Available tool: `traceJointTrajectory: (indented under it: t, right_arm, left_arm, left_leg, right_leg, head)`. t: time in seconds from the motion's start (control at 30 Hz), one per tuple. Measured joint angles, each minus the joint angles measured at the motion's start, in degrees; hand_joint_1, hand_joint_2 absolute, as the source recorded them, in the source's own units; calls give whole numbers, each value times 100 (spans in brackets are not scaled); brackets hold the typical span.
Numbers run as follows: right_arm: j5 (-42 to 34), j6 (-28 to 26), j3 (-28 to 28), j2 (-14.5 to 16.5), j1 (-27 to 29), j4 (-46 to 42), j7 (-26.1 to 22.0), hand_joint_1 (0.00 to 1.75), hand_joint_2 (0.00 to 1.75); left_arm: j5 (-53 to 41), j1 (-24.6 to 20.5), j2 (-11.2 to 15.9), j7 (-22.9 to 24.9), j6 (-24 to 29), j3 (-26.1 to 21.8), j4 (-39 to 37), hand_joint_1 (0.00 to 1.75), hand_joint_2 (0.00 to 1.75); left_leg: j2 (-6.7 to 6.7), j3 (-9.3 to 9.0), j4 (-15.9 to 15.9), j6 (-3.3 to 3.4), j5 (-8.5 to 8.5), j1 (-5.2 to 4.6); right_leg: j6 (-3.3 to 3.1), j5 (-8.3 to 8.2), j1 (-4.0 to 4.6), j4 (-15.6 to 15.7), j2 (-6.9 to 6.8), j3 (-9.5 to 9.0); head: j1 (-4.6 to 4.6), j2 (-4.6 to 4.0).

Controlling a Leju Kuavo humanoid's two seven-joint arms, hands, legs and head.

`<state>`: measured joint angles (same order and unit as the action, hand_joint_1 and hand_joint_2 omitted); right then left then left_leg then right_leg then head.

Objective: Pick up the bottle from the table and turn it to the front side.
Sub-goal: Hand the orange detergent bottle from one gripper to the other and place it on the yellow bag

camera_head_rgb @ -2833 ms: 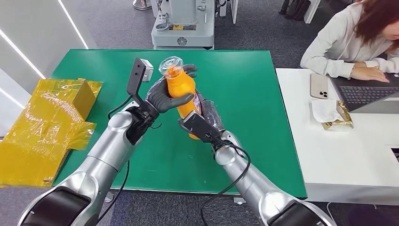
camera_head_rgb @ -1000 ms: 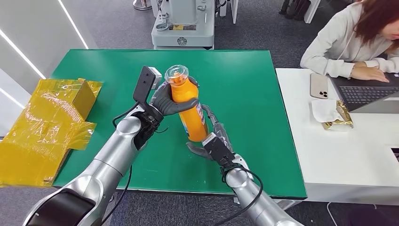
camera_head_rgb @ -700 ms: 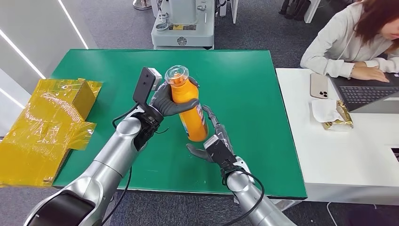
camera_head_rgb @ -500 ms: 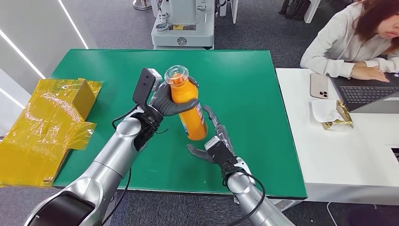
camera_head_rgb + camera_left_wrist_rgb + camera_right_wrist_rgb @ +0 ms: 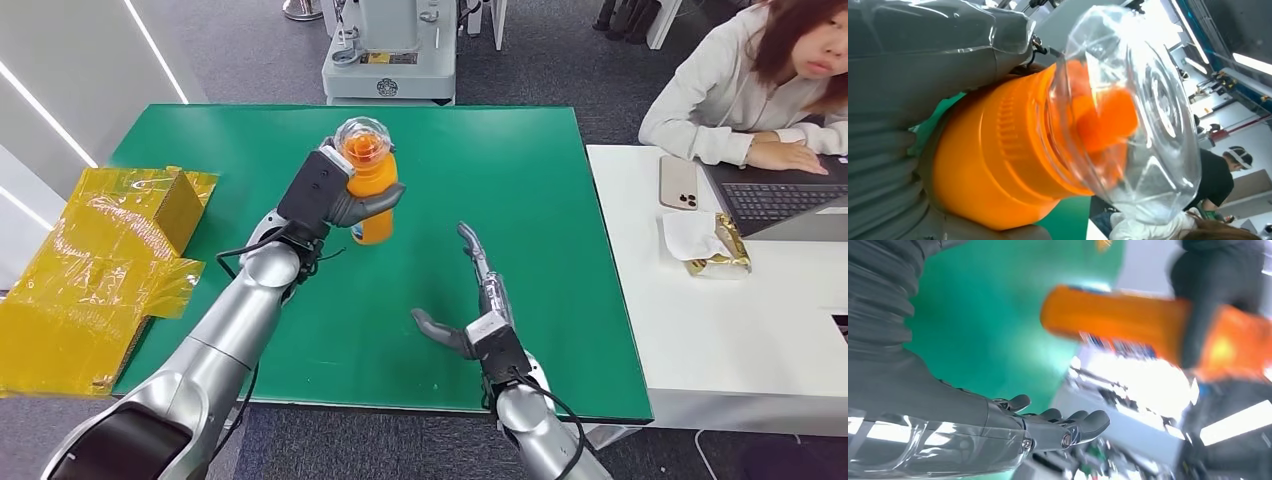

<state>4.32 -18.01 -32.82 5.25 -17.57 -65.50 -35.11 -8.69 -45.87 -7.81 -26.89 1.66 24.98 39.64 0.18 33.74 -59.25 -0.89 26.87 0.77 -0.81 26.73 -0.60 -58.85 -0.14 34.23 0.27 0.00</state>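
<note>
Grasping the bottle (image 5: pixel 371 190) alone, left hand (image 5: pixel 345 200) has raised it; right hand (image 5: pixel 478 300) released, fingers spread.

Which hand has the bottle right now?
The left hand, fingers wrapped round the orange bottle above the green table. The right hand is open, holding nothing.

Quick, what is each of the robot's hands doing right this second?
Left hand: grips the orange bottle, held above the green table.
Right hand: open, fingers spread, holding nothing.
</note>
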Motion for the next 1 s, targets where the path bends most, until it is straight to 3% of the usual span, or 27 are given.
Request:
traceJointTrajectory:
  t: [0.23, 0.4, 0.53, 0.8, 1.0]
  right_arm:
    - [-55, -437, 56, -128, 801, -1577, -149, 0, 175]
    - [164, -514, 56, -151, 1170, -2327, -91, 0, 175]
    - [223, -508, 56, -151, 1353, -2590, -105, 0, 175]
    - [221, -511, 56, -151, 1463, -2780, -139, 0, 175]
    - [216, -513, 56, -151, 1467, -2788, -139, 0, 175]
  left_arm:
    - [-125, -41, 104, -32, 188, -159, -230, 175, 175]
    - [-1110, -57, 157, 97, 1185, -168, -447, 175, 175]
    - [-2044, -100, 240, 347, 2062, -153, -711, 175, 175]
    - [-2816, -127, 427, 647, 2651, -120, -1136, 175, 175]
    - [-2917, -126, 547, 652, 2732, -120, -1327, 175, 175]
  left_leg:
    - [1, 1, 1, 0, 1, 0]
    - [3, 1, 2, 0, 0, 0]
    - [2, 0, 2, 0, 0, 0]
    - [4, 1, 2, 0, 0, 0]
    - [2, 1, 2, 0, 0, 0]
  right_leg:
    - [0, 1, 0, 0, 0, 2]
    - [-1, 0, 0, 0, 1, 2]
    - [-1, 0, 0, 0, 2, 1]
    - [0, 0, 0, 0, 3, 2]
    - [-1, 0, 0, 0, 1, 2]
  head:
    - [-1, 0]
    - [-1, 0]
    - [-1, 0]
    - [-1, 0]
    - [-1, 0]
